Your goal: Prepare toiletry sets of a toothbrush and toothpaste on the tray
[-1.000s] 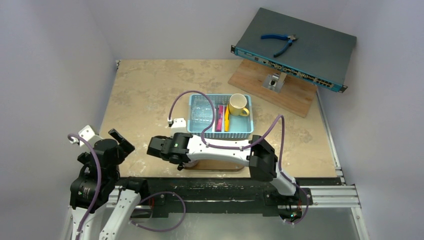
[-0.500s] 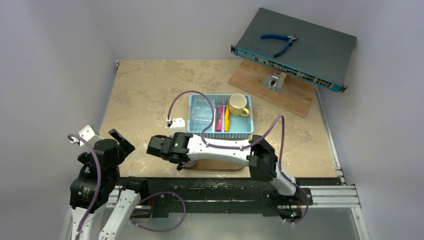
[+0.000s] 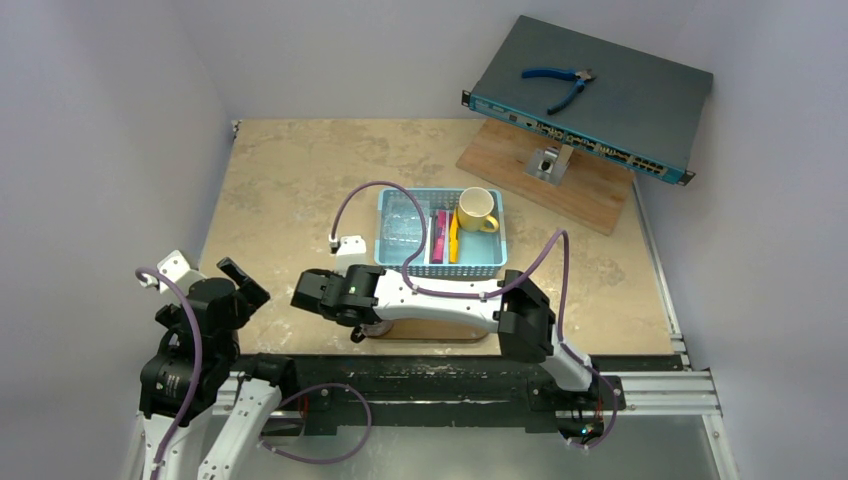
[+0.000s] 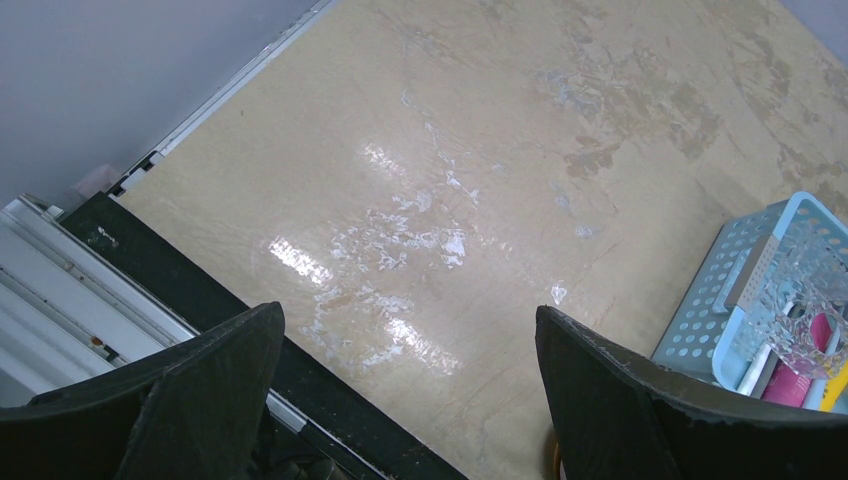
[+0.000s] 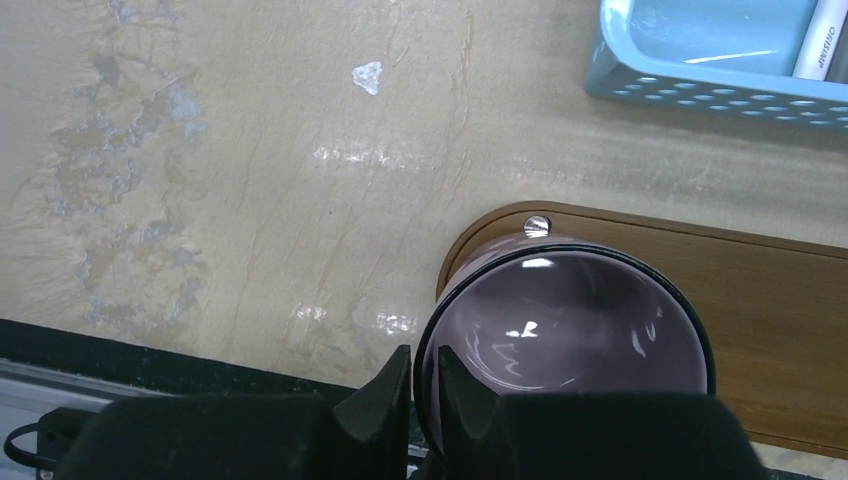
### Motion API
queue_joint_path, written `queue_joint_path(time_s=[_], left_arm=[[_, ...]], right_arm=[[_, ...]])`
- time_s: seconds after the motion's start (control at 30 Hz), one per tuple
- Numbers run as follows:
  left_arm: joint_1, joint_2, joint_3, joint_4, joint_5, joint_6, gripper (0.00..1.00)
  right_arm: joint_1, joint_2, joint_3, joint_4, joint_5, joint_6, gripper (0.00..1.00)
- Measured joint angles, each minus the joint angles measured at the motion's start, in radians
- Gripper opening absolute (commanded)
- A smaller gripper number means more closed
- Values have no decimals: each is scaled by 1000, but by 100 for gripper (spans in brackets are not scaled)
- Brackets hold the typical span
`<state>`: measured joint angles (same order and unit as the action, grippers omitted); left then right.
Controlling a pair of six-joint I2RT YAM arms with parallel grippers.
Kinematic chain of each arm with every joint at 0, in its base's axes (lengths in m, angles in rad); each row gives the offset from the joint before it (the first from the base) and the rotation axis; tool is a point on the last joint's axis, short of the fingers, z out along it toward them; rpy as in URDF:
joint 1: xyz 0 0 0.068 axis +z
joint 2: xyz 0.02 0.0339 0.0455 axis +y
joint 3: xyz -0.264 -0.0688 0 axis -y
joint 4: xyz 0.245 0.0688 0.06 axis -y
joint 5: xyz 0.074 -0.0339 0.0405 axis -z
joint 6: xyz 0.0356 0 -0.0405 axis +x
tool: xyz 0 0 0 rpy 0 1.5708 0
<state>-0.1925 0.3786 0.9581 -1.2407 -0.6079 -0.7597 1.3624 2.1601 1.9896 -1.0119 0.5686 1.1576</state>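
My right gripper (image 5: 424, 355) is slightly open around the rim of a purple cup (image 5: 565, 320), one finger inside and one outside. The cup is at the left end of the dark-brown oval tray (image 5: 770, 300). In the top view the right arm lies over the tray (image 3: 432, 331), and the gripper (image 3: 357, 333) points down at its left end. The pink tube (image 3: 439, 233) and the yellow tube (image 3: 453, 240) lie in the light-blue basket (image 3: 440, 268), with a pale stick (image 5: 825, 50) beside them. My left gripper (image 4: 407, 320) is open and empty at the table's near left edge (image 3: 207, 272).
A yellow cup (image 3: 476, 208) and a clear plastic piece (image 3: 405, 225) are also in the basket. At the back right a network switch (image 3: 600, 95) with blue pliers (image 3: 560, 82) on it stands on a lighter wooden board (image 3: 590, 195). The black front rail runs along the near edge.
My right arm has shifted slightly to the left. The left arm has not moved.
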Motion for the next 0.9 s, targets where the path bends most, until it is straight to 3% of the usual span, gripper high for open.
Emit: queue_joint_path(time_s=[0.5,0.9], left_arm=[[0,3,0,1,2,3,95],[0,30,0,24,41,42,95]], right_arm=[[0,-26,-24,10,11,-11,22],[0,-240,-140,17,97,-91,27]])
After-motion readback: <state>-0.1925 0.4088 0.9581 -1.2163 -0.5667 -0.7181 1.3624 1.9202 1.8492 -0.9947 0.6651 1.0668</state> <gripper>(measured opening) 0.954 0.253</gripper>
